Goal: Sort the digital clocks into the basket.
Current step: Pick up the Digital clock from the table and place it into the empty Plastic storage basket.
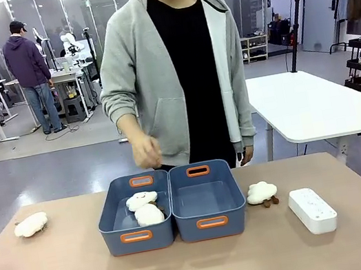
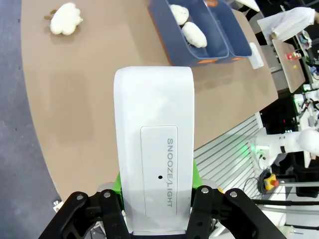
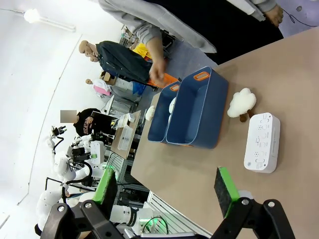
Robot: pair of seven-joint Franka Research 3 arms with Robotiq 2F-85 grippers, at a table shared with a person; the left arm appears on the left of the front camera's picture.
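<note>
My left gripper is shut on a white digital clock whose face reads SNOOZE/LIGHT; it is held high above the table's left part. A second white digital clock lies on the table right of the bins. Two identical blue baskets stand side by side at mid-table. The right basket is empty. The left one holds two plush toys. Above the table's right front, my right gripper hangs open with nothing between its fingers.
A plush toy lies at the far left, another between the right basket and the lying clock. The person stands behind the baskets, one hand raised above the left one.
</note>
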